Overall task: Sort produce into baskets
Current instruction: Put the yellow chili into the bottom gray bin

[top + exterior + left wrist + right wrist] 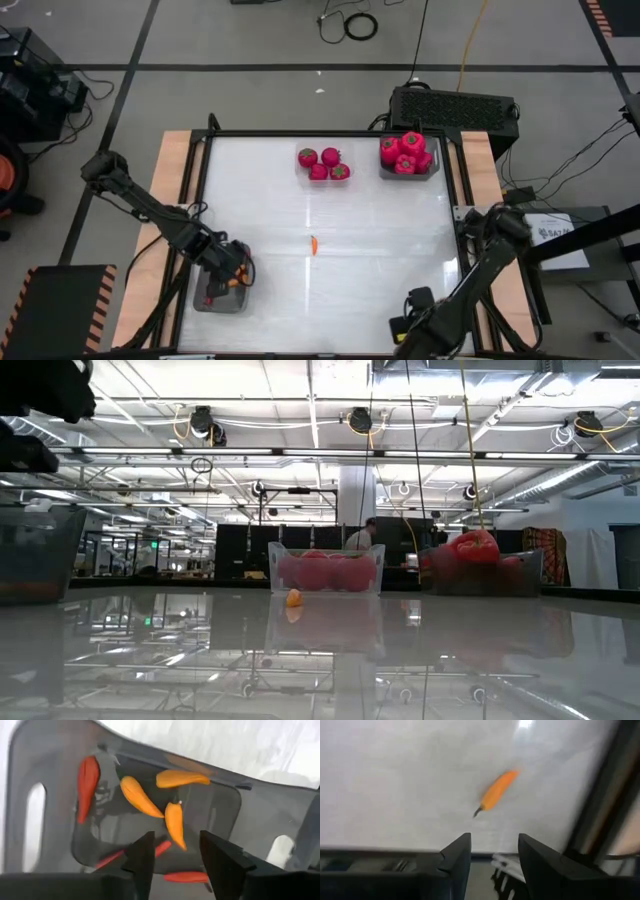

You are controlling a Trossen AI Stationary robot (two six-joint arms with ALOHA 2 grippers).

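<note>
High view: The left gripper [228, 272] was positioned at the lower left of the frame, directly above a grey basket [203, 301] containing peppers. The right gripper [412, 305] was positioned at the lower right of the frame, near the bottom edge of the white table [380, 230]. 1 orange pepper [313, 244] lay alone near the centre of the table. 4 red tomatoes [323, 163] stood in a clear tray at upper centre. A second grey basket [434, 166] at the upper right held a pile of red bell peppers.

Low view: The orange pepper [293, 598] lay at centre frame on the glossy table, in front of the clear tray of tomatoes [325, 571]. The heaped basket [487, 573] stood to the right. A grey basket wall [38, 550] occupied the left edge.

Left wrist view: The left gripper [175, 852] had its fingers [142, 857] parted with nothing between them. Below them, 3 orange peppers [140, 796] and several red peppers [87, 780] lay loose on the basket floor [210, 807].

Right wrist view: The right gripper [494, 847] had its fingers [457, 852] partly open and empty. The lone orange pepper [496, 791] lay on the table beyond them, at upper centre, not touching them.
</note>
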